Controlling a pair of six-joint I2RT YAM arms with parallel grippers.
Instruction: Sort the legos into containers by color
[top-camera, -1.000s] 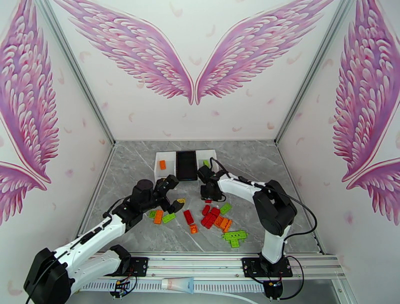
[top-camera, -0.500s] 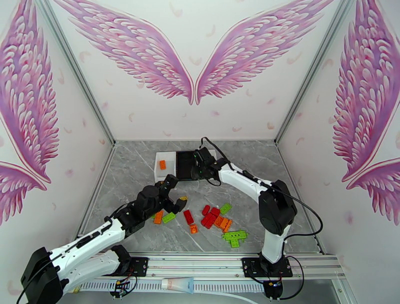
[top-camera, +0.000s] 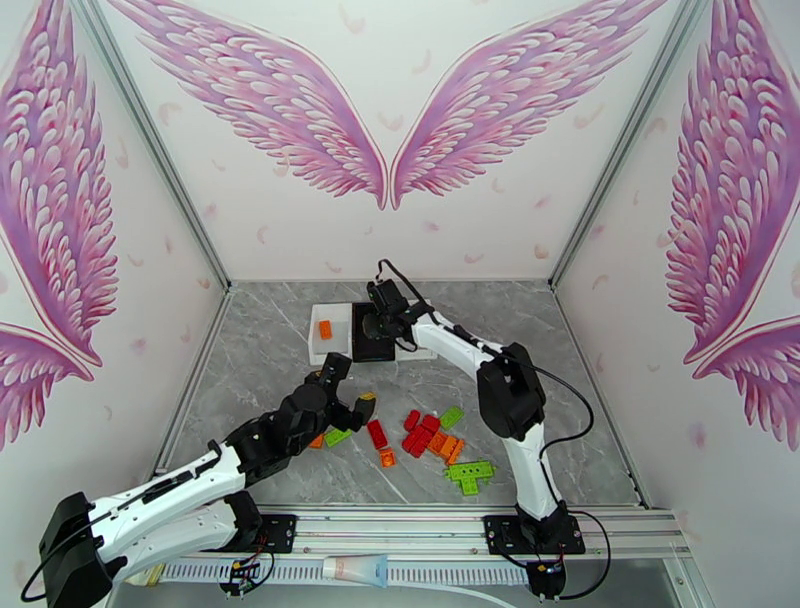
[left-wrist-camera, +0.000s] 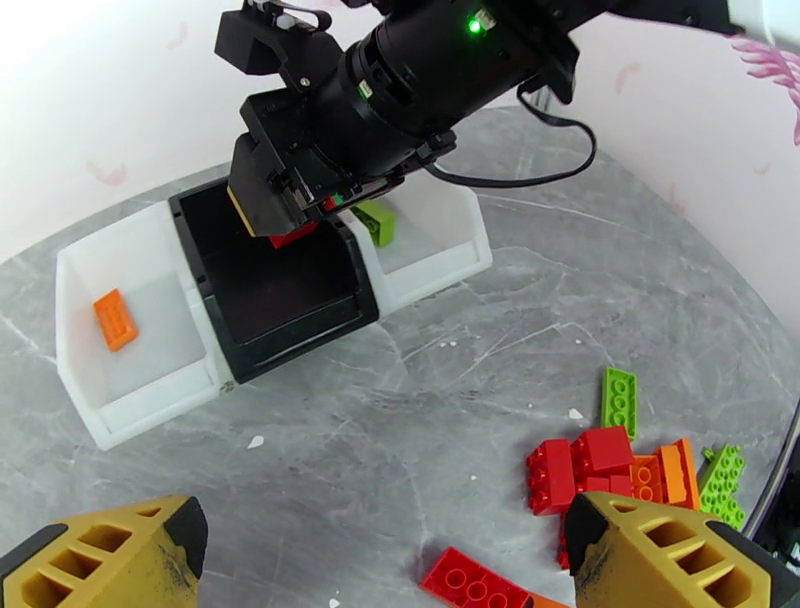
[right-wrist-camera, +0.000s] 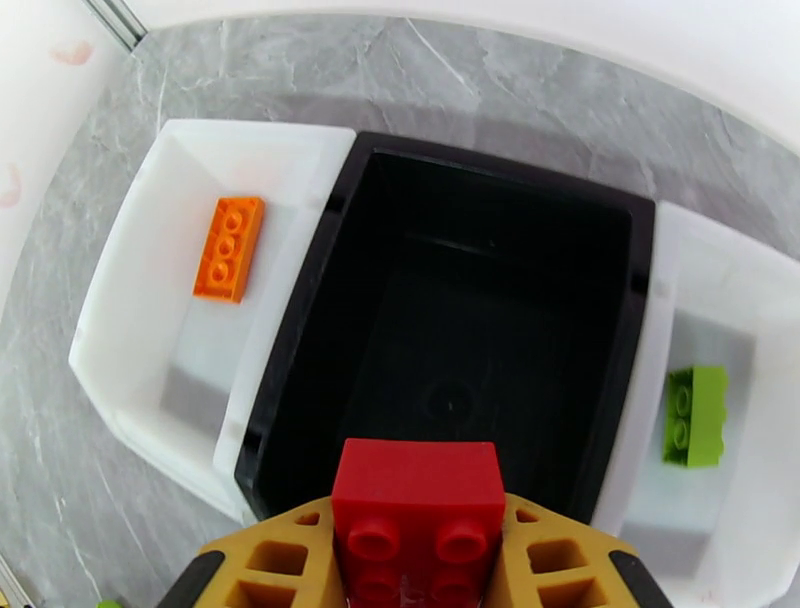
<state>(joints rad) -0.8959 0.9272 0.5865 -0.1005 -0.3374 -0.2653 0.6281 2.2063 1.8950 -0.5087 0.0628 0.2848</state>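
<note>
My right gripper (top-camera: 375, 322) hangs over the black middle tray (right-wrist-camera: 470, 300), shut on a red brick (right-wrist-camera: 418, 505) (left-wrist-camera: 296, 235). An orange brick (right-wrist-camera: 230, 248) lies in the left white tray (right-wrist-camera: 120, 290), and a lime green brick (right-wrist-camera: 695, 415) lies in the right white tray (right-wrist-camera: 700, 260). My left gripper (top-camera: 348, 388) is open with nothing between its yellow fingertips (left-wrist-camera: 660, 555), held above the table just left of the loose legos. Those include a red cluster (top-camera: 420, 432), orange bricks (top-camera: 445, 445) and green plates (top-camera: 470, 475).
More loose pieces lie near my left gripper: a long red brick (top-camera: 377, 433), a small orange one (top-camera: 387, 458) and a green plate (top-camera: 337, 436). White walls with metal corner posts close in the grey marble table (top-camera: 560, 340) on three sides.
My right gripper has travelled from beside the pile up and left to above the black tray, carrying the red brick. My left arm has stayed in about the same spot.
</note>
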